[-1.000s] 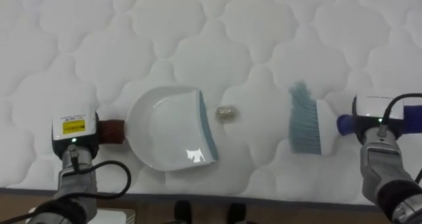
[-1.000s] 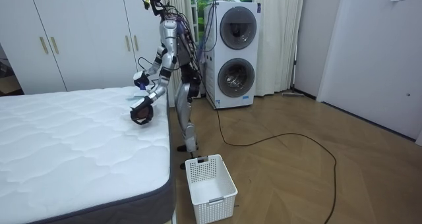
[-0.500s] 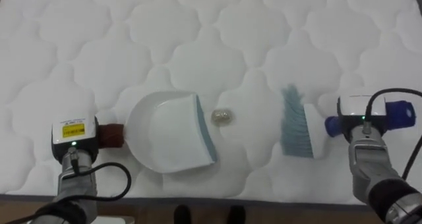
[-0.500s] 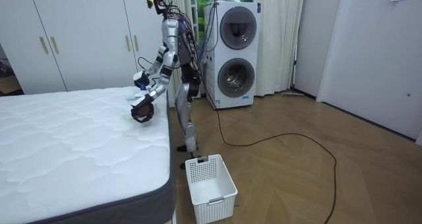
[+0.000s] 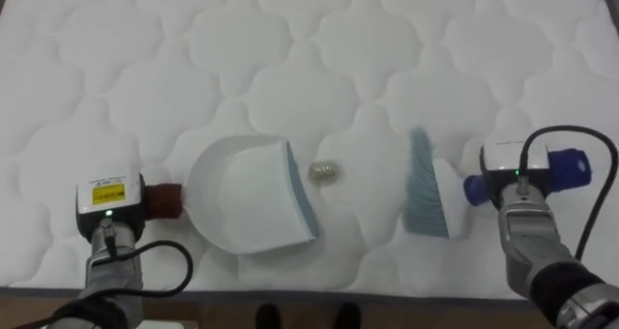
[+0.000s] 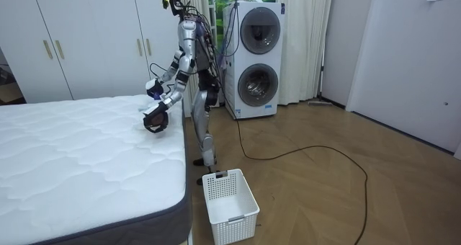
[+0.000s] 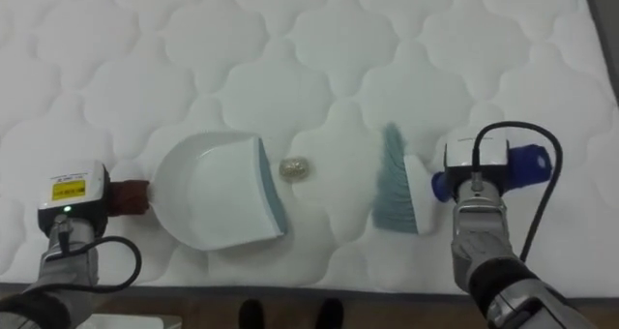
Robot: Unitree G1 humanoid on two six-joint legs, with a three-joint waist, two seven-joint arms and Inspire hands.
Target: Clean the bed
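Small crumpled scrap (image 5: 326, 172) lies on the quilted bed mattress (image 5: 290, 48) near its front edge, just beside the lip of the white dustpan (image 5: 247, 194) on its left and apart from the blue-bristled hand brush (image 5: 426, 198) on its right. The dustpan's brown handle runs under the left hand (image 5: 108, 205) and the brush's blue handle under the right hand (image 5: 517, 174), and each hand is holding its handle. Robot stands at the bedside, with a white laundry basket (image 6: 229, 205) on the floor nearby.

The mattress (image 5: 290, 39) is matt quilted cloth. At the left hand (image 5: 108, 205), the dustpan (image 5: 242, 198) is smooth, glossy plastic. At the right hand (image 5: 510, 179), the brush (image 5: 426, 189) has fine bristles.
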